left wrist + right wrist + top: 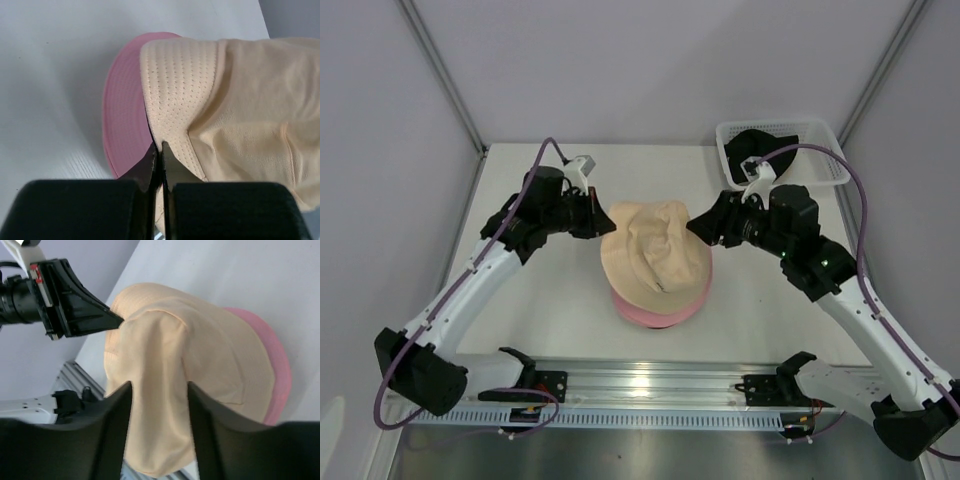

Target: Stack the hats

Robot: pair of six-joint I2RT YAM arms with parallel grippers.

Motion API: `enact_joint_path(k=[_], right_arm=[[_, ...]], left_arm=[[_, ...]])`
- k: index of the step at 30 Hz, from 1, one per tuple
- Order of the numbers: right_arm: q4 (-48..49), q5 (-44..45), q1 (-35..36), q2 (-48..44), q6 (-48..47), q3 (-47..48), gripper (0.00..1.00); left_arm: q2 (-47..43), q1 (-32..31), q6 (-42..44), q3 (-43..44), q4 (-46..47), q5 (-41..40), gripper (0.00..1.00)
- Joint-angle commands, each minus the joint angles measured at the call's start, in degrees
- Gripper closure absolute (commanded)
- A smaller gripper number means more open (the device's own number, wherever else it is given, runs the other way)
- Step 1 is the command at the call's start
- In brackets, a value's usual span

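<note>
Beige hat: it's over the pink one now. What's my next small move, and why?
Probably open the left hand: it pinches the brim of the beige hat, which already covers the pink hat, and the right hand is open.

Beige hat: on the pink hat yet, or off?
On: the beige hat lies over the pink hat, only pink brim showing below it; the left tool pinches its brim.

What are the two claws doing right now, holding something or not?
Left gripper: closed, pinching the brim of the beige hat.
Right gripper: open, jaws empty, the beige hat beyond the fingertips.
</note>
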Motion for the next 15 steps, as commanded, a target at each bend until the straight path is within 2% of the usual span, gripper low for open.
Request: enact_joint_path(k=[1, 2, 4, 5, 6, 9, 11, 15], right_arm=[[4.35, 2.21, 0.14, 1.39, -2.52, -1.65, 0.45], [4.44, 3.09, 0.14, 1.83, -3.57, -1.05, 0.41], [1.03, 3.63, -0.12, 4.97, -3.76, 2.19, 0.4], [0.15, 3.19, -0.56, 6.13, -3.67, 4.64, 0.4], [-0.12, 1.97, -0.65, 7.44, -3.67, 5.54, 0.4], [-1.0, 0.22, -0.57, 14.03, -2.44, 9.48, 0.49], [-3.97, 0.02, -0.57, 19.2, -2.7, 12.3, 0.49], [-4.35, -0.5, 0.04, 22.66, -1.39, 15.92, 0.46]], left_arm=[[5.03, 3.91, 1.92, 2.43, 2.62, -1.41, 0.99], [8.53, 5.48, -0.02, 4.72, -3.33, -0.27, 0.99], [5.51, 5.5, -5.02, 1.42, -0.51, -5.41, 0.99], [0.62, 6.28, -7.4, -0.77, 4.21, -11.19, 0.99], [-1.17, 6.99, -8.82, -6.54, 5.48, -11.77, 0.99], [-4.25, 7.78, -11.38, -11.57, 5.74, -13.69, 0.99], [-5.14, 7.87, -13.22, -13.36, 8.2, -11.96, 0.99], [-2.95, 7.17, -16.65, -16.87, 14.36, -6.15, 0.99]])
